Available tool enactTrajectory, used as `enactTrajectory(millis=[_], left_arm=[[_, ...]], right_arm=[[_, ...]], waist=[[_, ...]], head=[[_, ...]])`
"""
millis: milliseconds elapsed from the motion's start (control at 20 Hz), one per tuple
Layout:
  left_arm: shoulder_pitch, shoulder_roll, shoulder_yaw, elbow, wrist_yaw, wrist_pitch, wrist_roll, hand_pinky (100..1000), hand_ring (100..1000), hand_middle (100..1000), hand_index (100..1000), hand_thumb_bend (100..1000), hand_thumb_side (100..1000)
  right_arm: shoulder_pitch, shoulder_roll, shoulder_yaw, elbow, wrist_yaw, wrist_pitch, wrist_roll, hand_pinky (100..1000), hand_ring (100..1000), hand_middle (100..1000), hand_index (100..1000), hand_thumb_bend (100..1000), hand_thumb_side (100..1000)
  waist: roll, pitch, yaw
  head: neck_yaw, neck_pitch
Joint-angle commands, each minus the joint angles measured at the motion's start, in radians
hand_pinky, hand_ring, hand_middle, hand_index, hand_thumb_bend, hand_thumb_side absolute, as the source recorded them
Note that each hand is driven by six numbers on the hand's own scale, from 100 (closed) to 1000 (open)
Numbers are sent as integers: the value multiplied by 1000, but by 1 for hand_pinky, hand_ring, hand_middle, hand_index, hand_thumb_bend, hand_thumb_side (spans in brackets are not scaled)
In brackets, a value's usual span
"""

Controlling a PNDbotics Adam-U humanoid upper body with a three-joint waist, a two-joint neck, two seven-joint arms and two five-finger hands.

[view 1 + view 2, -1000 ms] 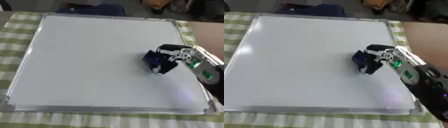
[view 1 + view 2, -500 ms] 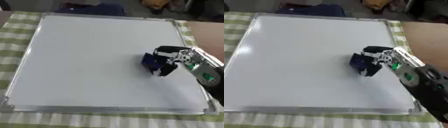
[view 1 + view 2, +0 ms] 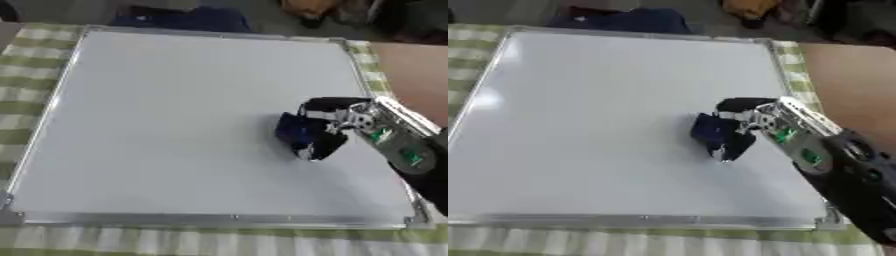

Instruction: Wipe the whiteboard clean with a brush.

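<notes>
Right hand (image 3: 337,117) around brush (image 3: 302,132)

A green-and-white checked cloth (image 3: 35,75) covers the desk, showing along the left side, the near edge and a strip on the right. Bare brown desk (image 3: 850,80) lies to the right of the cloth. At the far edge sits a dark blue bundle (image 3: 179,19), perhaps fabric, and further right an orange-brown object (image 3: 754,9), too blurred to identify.
</notes>
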Motion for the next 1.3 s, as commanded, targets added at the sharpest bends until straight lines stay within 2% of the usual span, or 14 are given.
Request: enactTrajectory(millis=[50,250,800,1300], left_arm=[[-9,12,0,-19,3,-2,-3,650,792,767,810,209,1000],[-10,12,0,-19,4,-3,-3,650,792,767,810,210,1000],[-13,13,0,-19,4,-2,-4,650,792,767,810,210,1000],[-12,12,-1,-19,5,-2,-6,651,793,768,811,208,1000]], right_arm=[[4,-10,34,16,1,-7,23,544,627,239,475,100,265],[2,-12,44,15,2,-16,36,541,623,236,473,100,269],[12,-30,62,-72,-25,-17,73,535,615,230,470,100,272],[-2,-14,45,1,6,-6,46,540,617,232,472,100,269]], waist=[[3,-13,1],[2,-14,3],[1,-15,4],[3,-12,8]], head=[[-5,-4],[-5,-4],[-6,-8],[-6,-14]])
